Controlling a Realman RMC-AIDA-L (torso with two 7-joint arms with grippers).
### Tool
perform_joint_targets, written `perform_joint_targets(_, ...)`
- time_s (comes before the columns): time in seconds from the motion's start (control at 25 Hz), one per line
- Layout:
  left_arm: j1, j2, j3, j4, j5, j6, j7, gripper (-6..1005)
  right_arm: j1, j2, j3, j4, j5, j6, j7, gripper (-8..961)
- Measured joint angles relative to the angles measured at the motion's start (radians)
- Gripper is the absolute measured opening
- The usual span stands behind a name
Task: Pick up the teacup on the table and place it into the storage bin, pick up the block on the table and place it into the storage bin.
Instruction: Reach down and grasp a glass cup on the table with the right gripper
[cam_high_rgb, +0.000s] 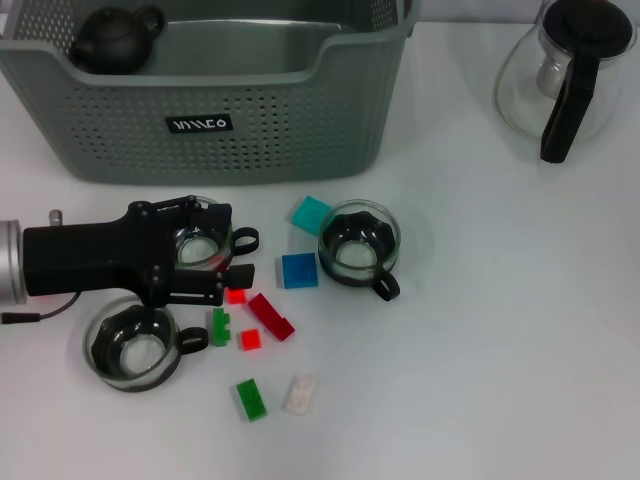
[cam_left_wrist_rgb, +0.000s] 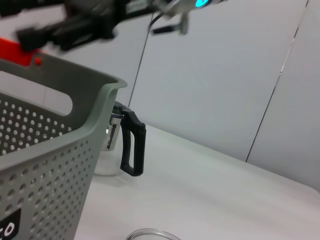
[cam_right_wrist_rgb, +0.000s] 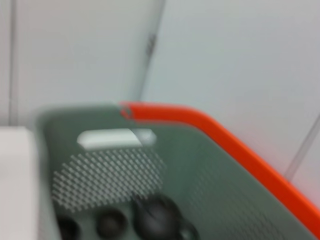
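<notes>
The grey-green storage bin (cam_high_rgb: 240, 125) stands at the back left, with a dark teapot (cam_high_rgb: 115, 40) inside it. Three glass teacups with black handles stand on the white table: one (cam_high_rgb: 205, 240) beneath my left gripper, one (cam_high_rgb: 135, 345) in front of it, and one (cam_high_rgb: 360, 240) to the right. My left gripper (cam_high_rgb: 222, 252) reaches in from the left and is open, with its fingers above the middle-left teacup. Several blocks lie nearby: teal (cam_high_rgb: 312, 213), blue (cam_high_rgb: 298, 270), red (cam_high_rgb: 270, 315), green (cam_high_rgb: 252, 398) and white (cam_high_rgb: 300, 392). My right gripper shows above the bin in the left wrist view.
A clear glass pot with a black handle (cam_high_rgb: 570, 70) stands at the back right; it also shows in the left wrist view (cam_left_wrist_rgb: 132, 147) beyond the bin's wall (cam_left_wrist_rgb: 50, 165). The right wrist view shows the bin's inside (cam_right_wrist_rgb: 125, 170) with dark round items (cam_right_wrist_rgb: 155, 215).
</notes>
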Motion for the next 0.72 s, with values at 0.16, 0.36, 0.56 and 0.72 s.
perform_joint_targets(0.16, 0.006, 0.000, 0.000, 0.002, -0.002, 0.000, 0.000, 909, -0.095, -0.002, 0.070, -0.212, 0.067, -0.248, 0.008, 819)
perform_joint_targets(0.36, 0.011, 0.001, 0.000, 0.004, -0.003, 0.000, 0.001, 910, -0.203, -0.004, 0.120, -0.435, 0.092, -0.632, 0.027, 816)
perform_joint_targets(0.56, 0.013, 0.002, -0.002, 0.005, -0.003, -0.001, 0.005, 910, -0.258, 0.000, 0.112, -0.527, 0.019, -0.833, 0.082, 813)
perform_joint_targets(0.72, 0.019, 0.003, -0.003, 0.006, -0.003, 0.000, 0.030, 910, -0.264, 0.002, 0.061, -0.522, -0.054, -0.898, 0.137, 810)
